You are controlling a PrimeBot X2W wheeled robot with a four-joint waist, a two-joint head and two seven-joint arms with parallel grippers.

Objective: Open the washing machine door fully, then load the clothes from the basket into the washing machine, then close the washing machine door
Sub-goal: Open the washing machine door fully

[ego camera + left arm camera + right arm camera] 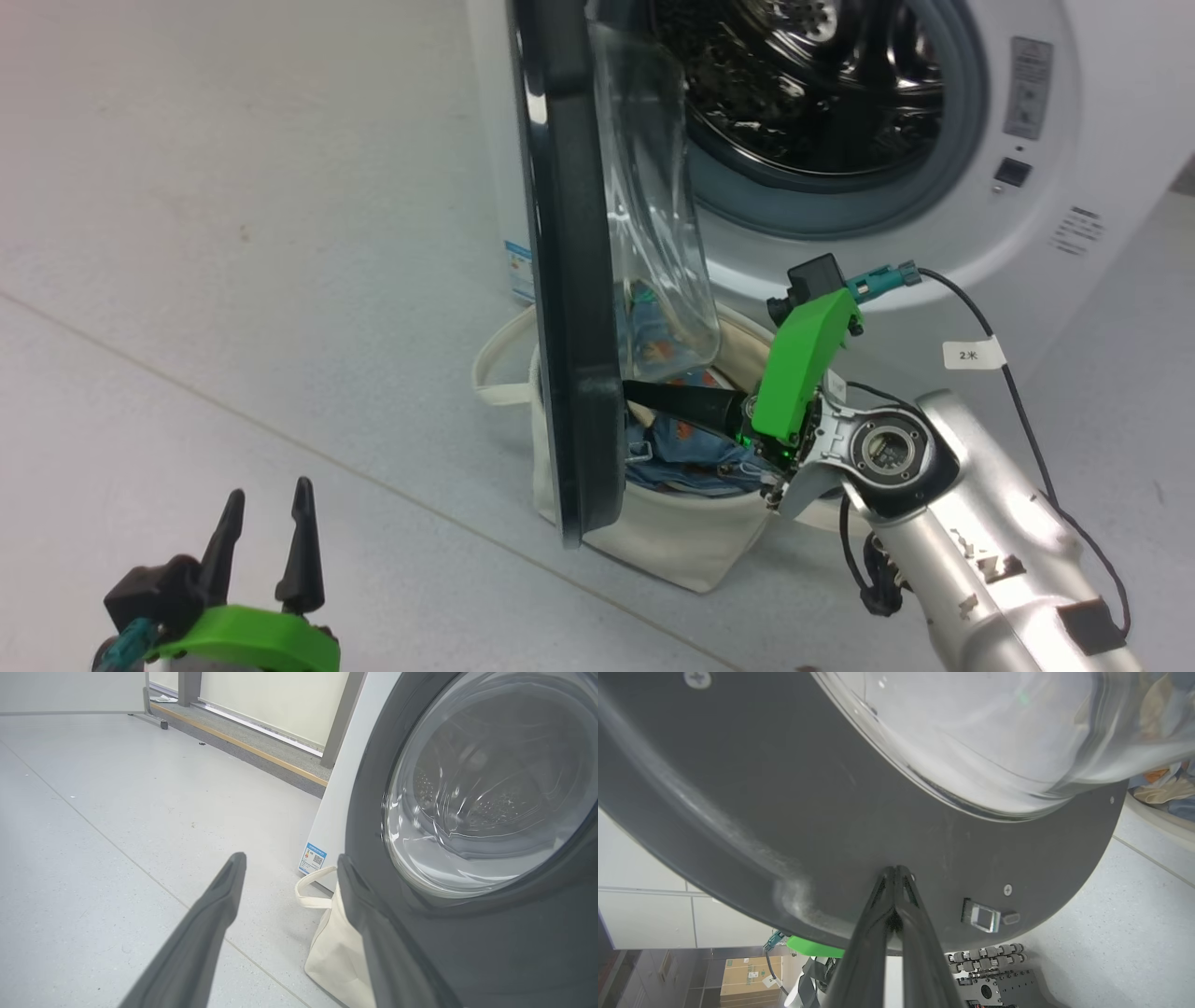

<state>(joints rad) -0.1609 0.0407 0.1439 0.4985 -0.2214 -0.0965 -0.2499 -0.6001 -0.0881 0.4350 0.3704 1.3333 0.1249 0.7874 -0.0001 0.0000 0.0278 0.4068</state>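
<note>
White "2米" tag point(973, 354) on black cable point(952, 292) near washing machine point(1102, 112)

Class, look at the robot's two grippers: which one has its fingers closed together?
The right gripper: its fingers are shut, tips against the inner face of the washing machine door. The left gripper has its fingers apart.

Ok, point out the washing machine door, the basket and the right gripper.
washing machine door point(565, 280), head view, on its black rim.
basket point(681, 546), head view, on its cream canvas wall.
right gripper point(894, 873), right wrist view, at its shut fingertips.
</note>
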